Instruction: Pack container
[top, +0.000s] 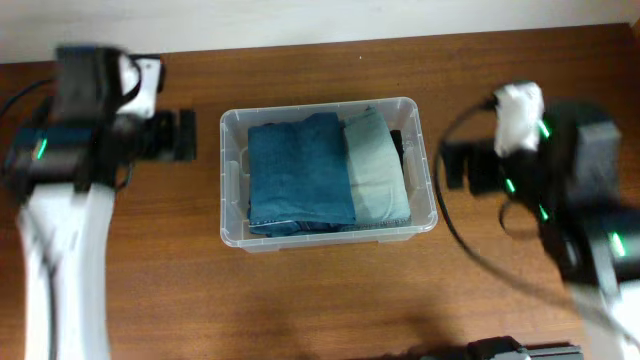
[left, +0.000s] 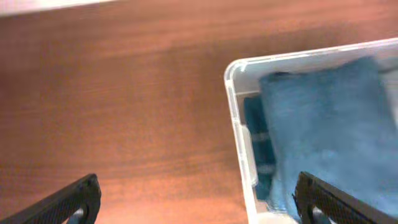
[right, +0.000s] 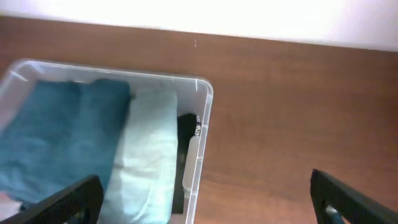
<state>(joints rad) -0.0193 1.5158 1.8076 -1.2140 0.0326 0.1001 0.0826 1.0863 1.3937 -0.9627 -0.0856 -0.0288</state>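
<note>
The clear plastic container (top: 233, 170) sits mid-table, holding a folded blue cloth (top: 298, 170) and a folded pale green cloth (top: 375, 165), with something dark under them. My left gripper (top: 178, 135) is open and empty, to the left of the container; in the left wrist view its fingers (left: 199, 202) straddle the container's left wall (left: 239, 137). My right gripper (top: 462, 165) is open and empty, to the right; in the right wrist view its fingers (right: 208, 202) straddle the right wall (right: 200, 143) beside the green cloth (right: 146, 162).
The brown wooden table (top: 330, 290) runs to a pale wall at the back. A black cable (top: 455, 225) loops from the right arm over the table. A dark object (top: 495, 350) sits at the front edge.
</note>
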